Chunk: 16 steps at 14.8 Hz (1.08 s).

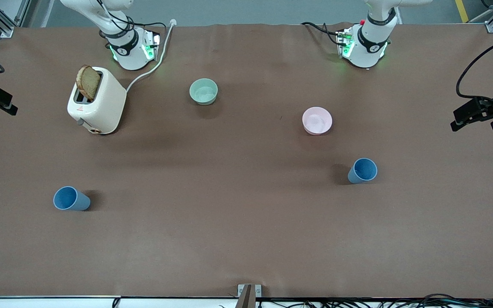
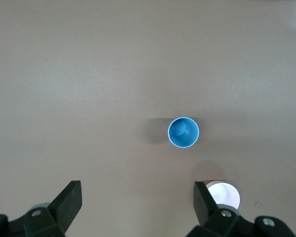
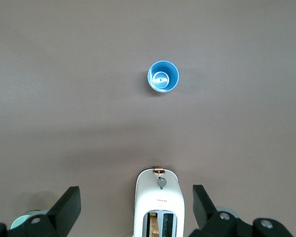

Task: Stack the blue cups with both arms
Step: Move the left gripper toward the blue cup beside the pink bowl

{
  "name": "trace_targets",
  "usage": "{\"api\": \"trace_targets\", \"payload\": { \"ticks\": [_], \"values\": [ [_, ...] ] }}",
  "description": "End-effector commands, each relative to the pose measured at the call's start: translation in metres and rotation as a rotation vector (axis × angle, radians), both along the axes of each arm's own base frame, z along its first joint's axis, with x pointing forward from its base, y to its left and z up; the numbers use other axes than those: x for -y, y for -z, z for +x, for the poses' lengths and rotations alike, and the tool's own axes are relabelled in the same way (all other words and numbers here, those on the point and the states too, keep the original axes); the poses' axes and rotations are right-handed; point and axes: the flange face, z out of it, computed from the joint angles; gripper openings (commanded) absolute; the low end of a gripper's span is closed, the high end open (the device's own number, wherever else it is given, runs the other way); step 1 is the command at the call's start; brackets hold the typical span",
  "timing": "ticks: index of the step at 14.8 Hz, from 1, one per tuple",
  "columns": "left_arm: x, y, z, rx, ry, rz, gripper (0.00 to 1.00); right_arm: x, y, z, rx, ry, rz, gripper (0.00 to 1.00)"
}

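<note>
cups stand upright and well apart: one blue cup (image 1: pixel 362 170) toward the left arm's end, the other blue cup (image 1: pixel 70 198) toward the right arm's end. left gripper (image 2: pixel 138 207) and right gripper (image 3: pixel 136 210) hang high above them, jaws wide apart, holding nothing.

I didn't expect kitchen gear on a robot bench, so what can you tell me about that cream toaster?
The cream-white two-slot toaster has a smooth, rounded, glossy body, plastic or enamel by its look. It stands upright on the brown table cover, toward the right arm's end, close to that arm's base. A brown slice of bread sticks up out of one slot; the other looks empty. Its end face carries a grey lever and a small round knob, and a white cord trails off toward the base. No gripper touches it.
</note>
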Motion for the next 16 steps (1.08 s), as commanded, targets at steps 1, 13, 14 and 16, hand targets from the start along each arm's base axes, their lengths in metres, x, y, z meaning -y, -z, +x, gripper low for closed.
{"api": "trace_targets", "payload": {
  "ticks": [1,13,14,16],
  "values": [
    [0.001,0.0,-0.001,-0.011,0.001,0.014,1.0,0.001,-0.001,0.002,0.002,0.013,0.003,1.0],
    [0.008,0.023,0.003,-0.103,-0.07,0.012,1.0,0.014,0.003,0.007,0.009,0.035,0.005,1.0],
    [0.009,0.024,0.004,-0.098,-0.068,0.015,1.0,0.015,0.003,0.008,0.017,0.035,0.004,1.0],
    [0.008,0.042,0.01,-0.113,-0.067,0.021,1.0,0.017,0.007,0.01,0.012,0.039,0.004,1.0]
  ]
}}
